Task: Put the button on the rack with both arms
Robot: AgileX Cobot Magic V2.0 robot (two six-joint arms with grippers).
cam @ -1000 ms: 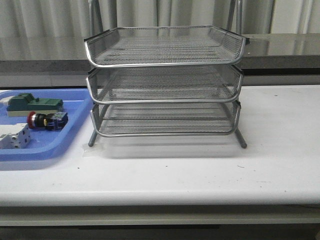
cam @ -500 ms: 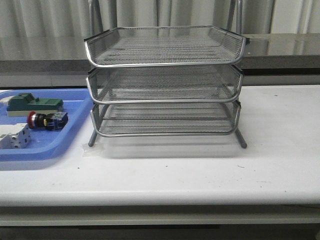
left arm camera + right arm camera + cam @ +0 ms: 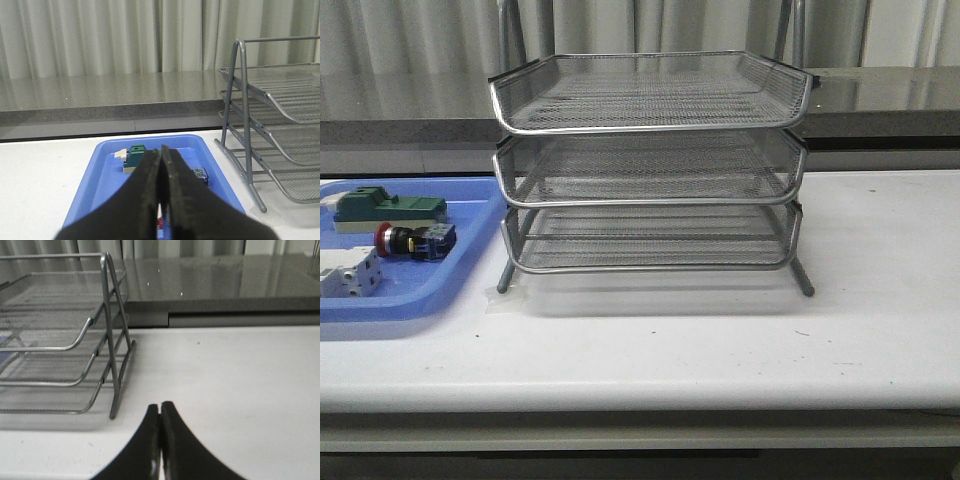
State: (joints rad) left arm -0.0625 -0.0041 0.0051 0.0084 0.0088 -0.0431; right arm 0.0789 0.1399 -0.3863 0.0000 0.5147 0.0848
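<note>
The button (image 3: 413, 241), with a red cap and a blue-black block, lies on its side in the blue tray (image 3: 470, 255) at the table's left. The silver three-tier wire rack (image 3: 650, 127) stands mid-table, and its trays hold nothing. No arm shows in the front view. In the left wrist view my left gripper (image 3: 161, 151) is shut on nothing above the blue tray (image 3: 100, 172). Its fingers hide most of the button (image 3: 200, 174), and the rack (image 3: 280, 107) stands off to the side. My right gripper (image 3: 160, 406) is shut and holds nothing, over bare table beside the rack's leg (image 3: 116, 380).
A green block (image 3: 388, 208) and a white terminal block (image 3: 348, 272) share the blue tray with the button. A grey ledge (image 3: 880, 100) and curtains run behind the table. The table's front edge lies near the camera.
</note>
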